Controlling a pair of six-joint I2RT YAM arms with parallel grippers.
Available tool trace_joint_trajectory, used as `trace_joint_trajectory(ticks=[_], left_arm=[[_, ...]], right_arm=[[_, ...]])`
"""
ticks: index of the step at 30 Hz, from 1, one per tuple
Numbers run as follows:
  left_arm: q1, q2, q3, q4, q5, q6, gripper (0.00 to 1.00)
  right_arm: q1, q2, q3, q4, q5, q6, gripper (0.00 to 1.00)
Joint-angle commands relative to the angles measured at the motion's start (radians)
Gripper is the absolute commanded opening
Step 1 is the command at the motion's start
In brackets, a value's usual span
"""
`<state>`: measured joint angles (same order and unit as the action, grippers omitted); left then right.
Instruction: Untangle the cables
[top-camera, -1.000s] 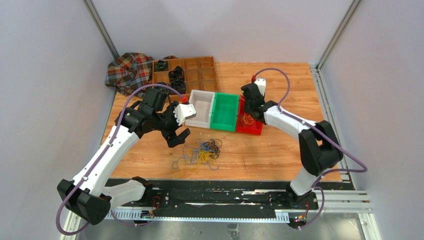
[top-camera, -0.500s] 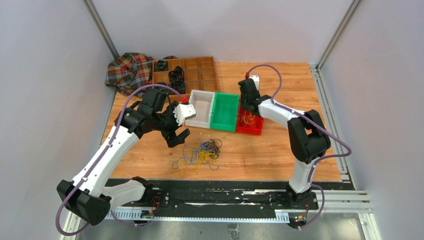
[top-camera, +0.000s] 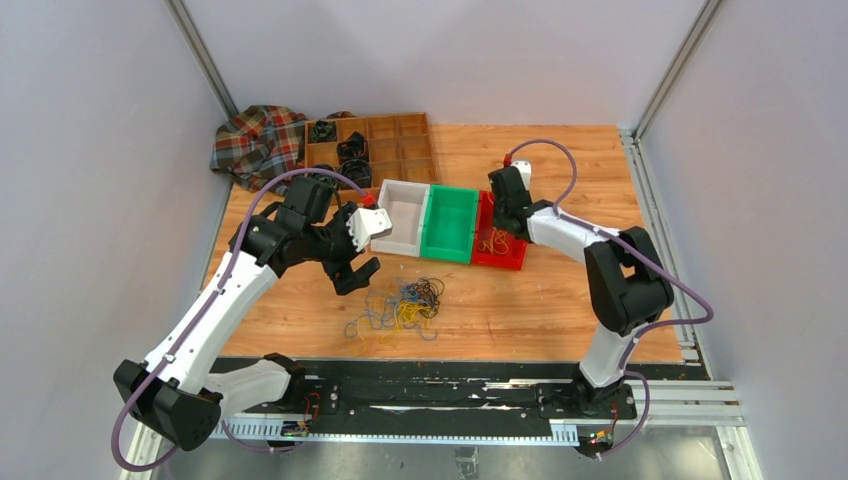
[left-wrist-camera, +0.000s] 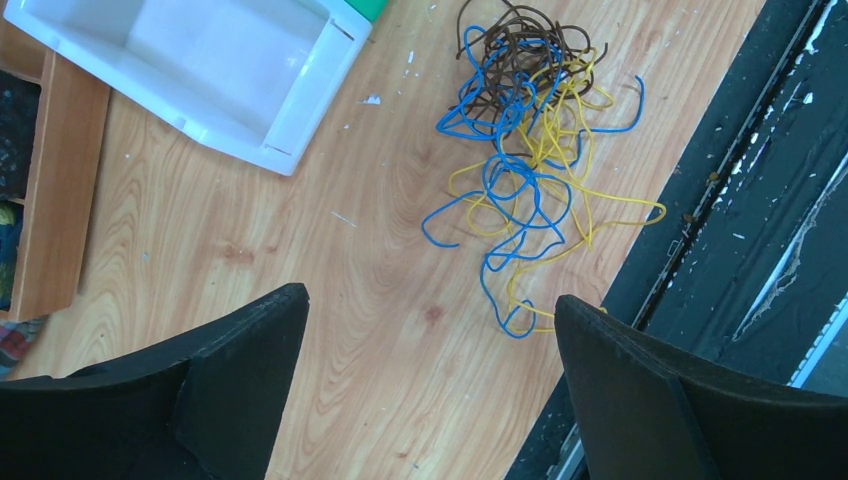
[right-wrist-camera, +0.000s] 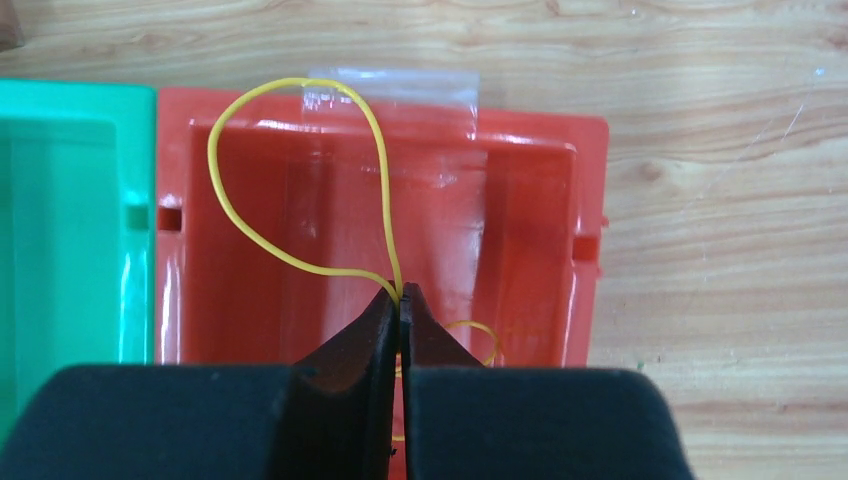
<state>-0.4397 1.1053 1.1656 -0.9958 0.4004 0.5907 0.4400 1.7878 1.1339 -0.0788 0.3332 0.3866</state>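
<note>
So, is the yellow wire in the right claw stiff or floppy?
Likely springy, not limp: the yellow wire forms an open loop beyond the right claw. Probably very light, being so thin. May snag the red bin's rim.

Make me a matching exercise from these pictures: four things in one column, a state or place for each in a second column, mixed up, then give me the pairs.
Column one:
1. left gripper
2. right gripper
3. white bin
4. cable tangle

Column two:
A. shut on a yellow cable over the red bin
B. empty
C. open, holding nothing
D. lying loose on the table

Pairs: 1-C, 2-A, 3-B, 4-D
</note>
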Motion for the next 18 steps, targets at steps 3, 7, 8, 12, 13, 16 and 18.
trace_joint_trajectory(ticks=[3, 7, 8, 12, 13, 16, 18], left_arm=[[0.005, -0.016, 0.024, 0.017, 0.016, -0.012, 0.98], [0.005, -0.026, 0.02, 0.017, 0.018, -0.014, 0.97], [0.006, -0.027, 0.018, 0.017, 0.018, -0.014, 0.97], [0.005, -0.03, 0.022, 0.017, 0.017, -0.014, 0.97], [0.005, -0.029, 0.023, 0.018, 0.018, -0.014, 0.97], [0.005, -0.029, 0.021, 0.017, 0.018, -0.01, 0.97], [0.005, -0.027, 0.02, 0.017, 0.021, -0.008, 0.97]], right_arm=[[-0.007, -0.103, -0.074, -0.028, -0.049, 0.073, 0.01], [-0.007, -0.126, -0.096, -0.038, -0.087, 0.072, 0.01], [-0.007, -0.129, -0.095, -0.044, -0.094, 0.067, 0.01], [-0.004, -0.117, -0.072, -0.087, -0.132, 0.05, 0.01], [-0.001, -0.122, -0.072, -0.095, -0.134, 0.045, 0.01], [0.015, -0.157, -0.102, -0.082, -0.123, 0.039, 0.01], [0.016, -0.165, -0.109, -0.087, -0.116, 0.05, 0.01]])
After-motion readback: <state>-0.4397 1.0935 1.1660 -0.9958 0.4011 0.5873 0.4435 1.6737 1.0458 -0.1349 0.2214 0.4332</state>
